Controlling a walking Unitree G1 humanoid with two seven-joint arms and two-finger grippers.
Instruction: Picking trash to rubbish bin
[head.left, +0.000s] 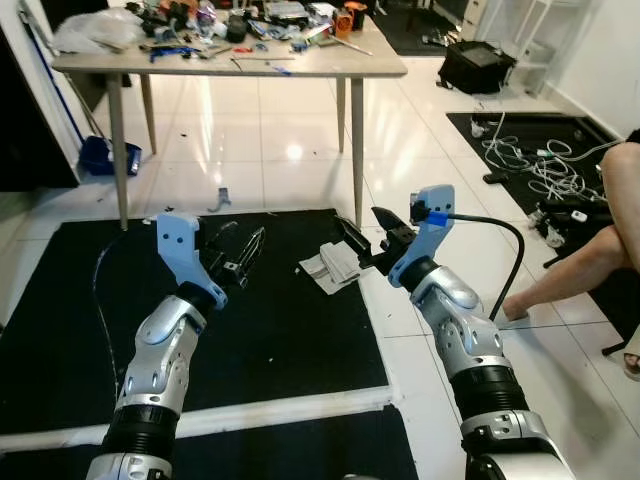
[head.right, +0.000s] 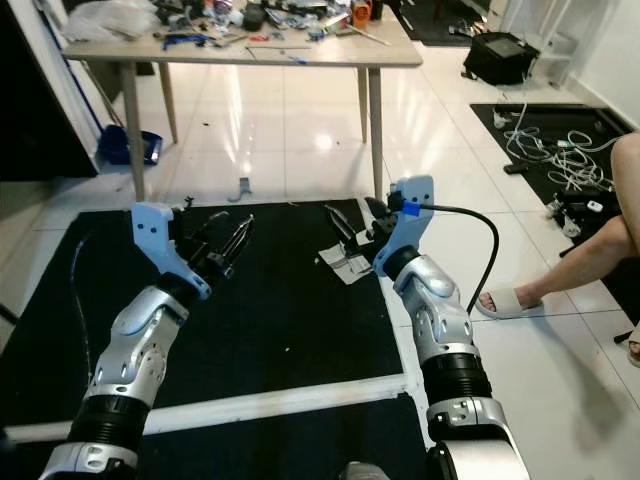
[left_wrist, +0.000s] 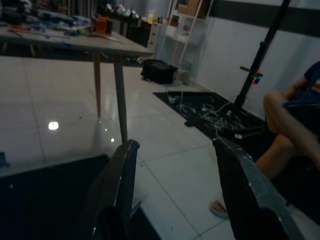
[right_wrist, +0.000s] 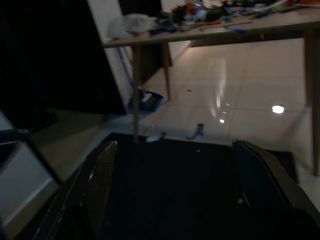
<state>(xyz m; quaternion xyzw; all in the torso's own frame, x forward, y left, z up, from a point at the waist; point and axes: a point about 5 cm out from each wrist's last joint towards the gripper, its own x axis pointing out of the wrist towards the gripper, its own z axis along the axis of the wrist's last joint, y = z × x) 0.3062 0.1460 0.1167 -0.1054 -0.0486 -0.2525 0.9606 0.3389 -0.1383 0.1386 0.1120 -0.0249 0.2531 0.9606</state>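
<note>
Both eye views are brightly and evenly lit; lamp glare is mirrored on the white floor tiles (head.left: 294, 152). Both wrist views are rendered dim, soft and grainy, with the black mat (right_wrist: 170, 195) nearly lost in shadow.

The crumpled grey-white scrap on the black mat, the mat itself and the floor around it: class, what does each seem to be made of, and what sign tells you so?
Crumpled grey-white scrap: probably paper or thin card, matt, with folds and creases. Black mat: looks like foam or rubber, dull, without glare. White floor: glazed tile, judging by grout lines and a bright lamp reflection.
</note>
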